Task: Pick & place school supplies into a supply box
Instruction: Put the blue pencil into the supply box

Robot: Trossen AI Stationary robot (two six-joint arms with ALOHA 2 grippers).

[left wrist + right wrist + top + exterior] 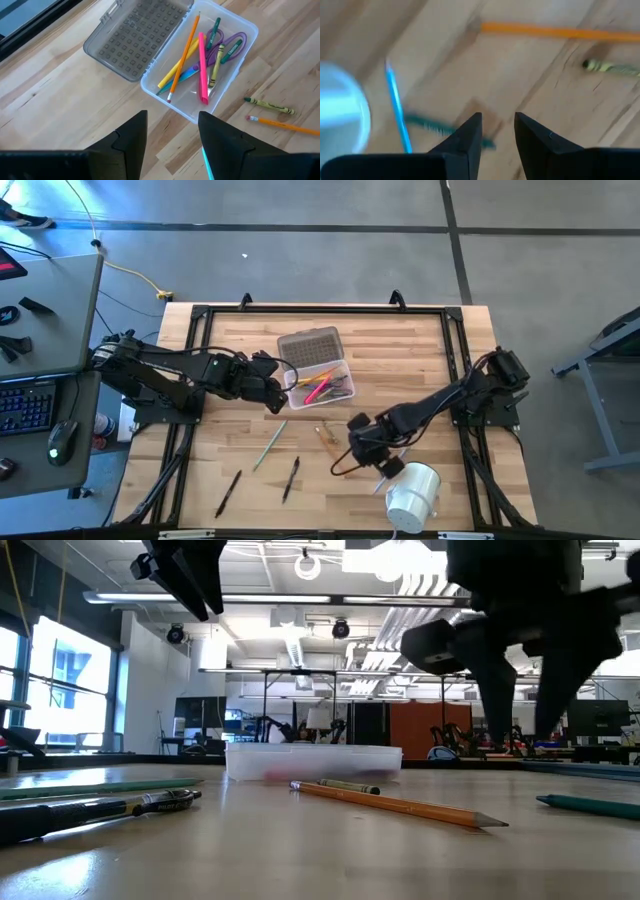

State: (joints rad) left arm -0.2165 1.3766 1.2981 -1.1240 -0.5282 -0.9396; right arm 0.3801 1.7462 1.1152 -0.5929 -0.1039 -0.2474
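The clear supply box [330, 383] stands at the table's middle, its ribbed grey lid [309, 346] folded open toward the far edge. Several pens and pencils [200, 65] lie inside it. More lie loose on the table: an orange pencil [555, 31], a yellow-green crayon [612, 68], a blue pen [397, 107], a green pen [432, 128], a green pencil [270, 445] and two black pens [230, 492]. My left gripper [172, 131] hangs open above the table beside the box's left end. My right gripper [497, 131] is part open above the green pen near the orange pencil, holding nothing.
A fat white container [412, 490] stands near the front edge, right beside my right gripper [362, 448]. A black frame [200, 315] runs around the tabletop. Bare wood lies between the box and the loose pens.
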